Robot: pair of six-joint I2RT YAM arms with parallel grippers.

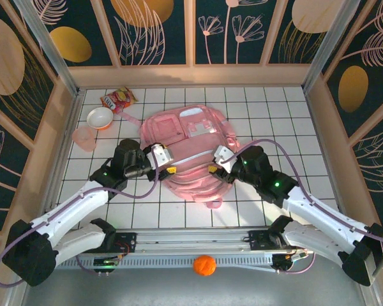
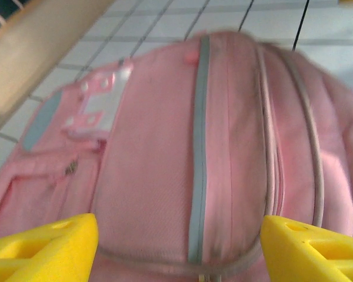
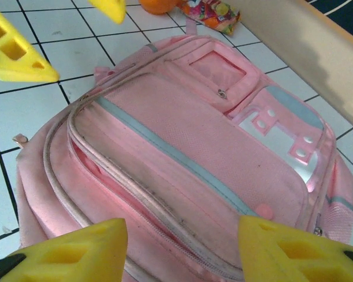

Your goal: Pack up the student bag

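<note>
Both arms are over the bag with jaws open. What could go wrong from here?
1. The student bag lies flat and limp. The left gripper and right gripper may pinch loose fabric rather than the zip edge, so the opening might not spread.
2. The bowl, snack packet and pink cup sit close together at the far left. Reaching for one could knock another.

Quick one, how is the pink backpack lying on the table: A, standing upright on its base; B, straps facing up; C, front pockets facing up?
C: the student bag lies flat on the tiles with its zippered front pockets facing up toward the camera.
</note>
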